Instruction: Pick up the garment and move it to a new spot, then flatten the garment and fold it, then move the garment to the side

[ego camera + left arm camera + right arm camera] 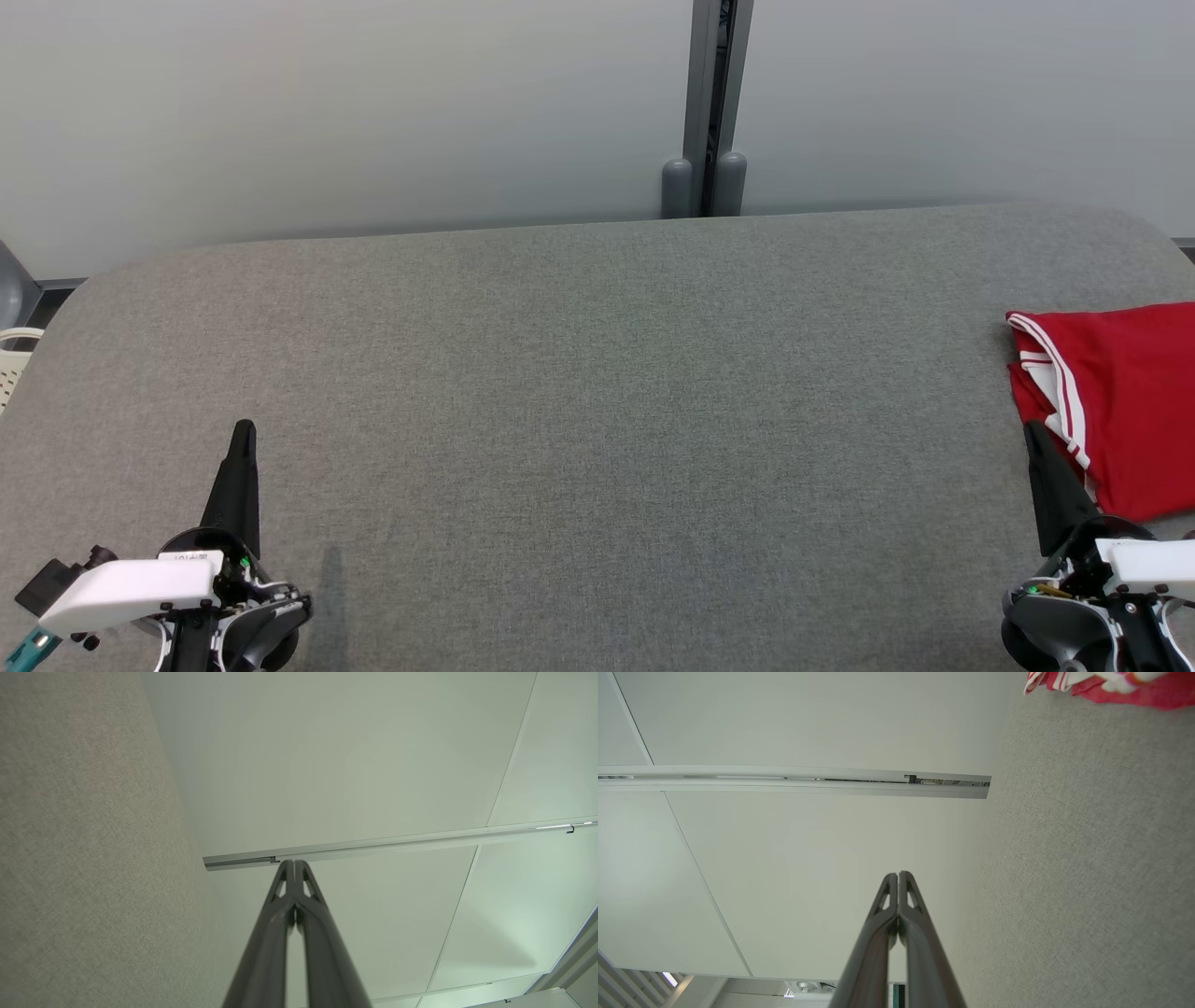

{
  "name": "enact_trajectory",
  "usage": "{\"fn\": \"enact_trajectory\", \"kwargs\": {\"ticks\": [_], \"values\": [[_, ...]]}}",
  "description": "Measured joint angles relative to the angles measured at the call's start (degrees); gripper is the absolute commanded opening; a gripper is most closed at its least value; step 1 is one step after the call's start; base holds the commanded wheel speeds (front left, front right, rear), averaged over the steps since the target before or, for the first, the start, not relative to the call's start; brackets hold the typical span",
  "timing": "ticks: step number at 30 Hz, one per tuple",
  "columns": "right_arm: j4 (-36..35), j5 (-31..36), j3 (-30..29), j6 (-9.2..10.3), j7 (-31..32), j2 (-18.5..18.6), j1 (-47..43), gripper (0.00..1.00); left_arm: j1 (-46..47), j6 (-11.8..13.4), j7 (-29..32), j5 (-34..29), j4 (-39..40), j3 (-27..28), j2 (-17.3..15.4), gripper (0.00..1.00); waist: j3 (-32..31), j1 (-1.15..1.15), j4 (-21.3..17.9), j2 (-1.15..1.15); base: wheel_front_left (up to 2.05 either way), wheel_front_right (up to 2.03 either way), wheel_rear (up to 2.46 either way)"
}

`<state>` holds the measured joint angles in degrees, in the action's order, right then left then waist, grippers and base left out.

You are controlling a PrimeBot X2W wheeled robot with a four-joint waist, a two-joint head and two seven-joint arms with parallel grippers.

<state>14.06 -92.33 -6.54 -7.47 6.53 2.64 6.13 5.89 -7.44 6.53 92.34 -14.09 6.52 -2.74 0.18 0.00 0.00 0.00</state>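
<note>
A folded red garment (1120, 401) with white stripes along its edge lies at the right edge of the grey fabric table (597, 420), partly cut off by the head view's border. A corner of the garment (1106, 686) shows at the top right of the right wrist view. My right gripper (1034, 431) is shut and empty at the lower right, its tip just beside the garment's near left corner. My left gripper (245, 429) is shut and empty at the lower left, far from the garment. Both wrist views show the fingers pressed together, left gripper (294, 862) and right gripper (898, 874).
A pale wall stands behind the table with a grey vertical post (714, 103) at its middle. A pale basket-like object (11, 359) peeks in past the table's left edge. The table's back corners are rounded.
</note>
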Motion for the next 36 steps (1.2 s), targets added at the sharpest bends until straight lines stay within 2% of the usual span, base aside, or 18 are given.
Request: {"fn": "enact_trajectory", "kwargs": {"ticks": [36], "values": [[0.00, -0.01, 0.01, 0.00, 0.00, 0.00, 0.01, 0.00, 0.00, 0.00, 0.00, 0.00, 0.00, 0.00, 0.00, 0.00, 0.00, 0.00, 0.00, 0.00, 0.00, 0.00, 0.00]]}}
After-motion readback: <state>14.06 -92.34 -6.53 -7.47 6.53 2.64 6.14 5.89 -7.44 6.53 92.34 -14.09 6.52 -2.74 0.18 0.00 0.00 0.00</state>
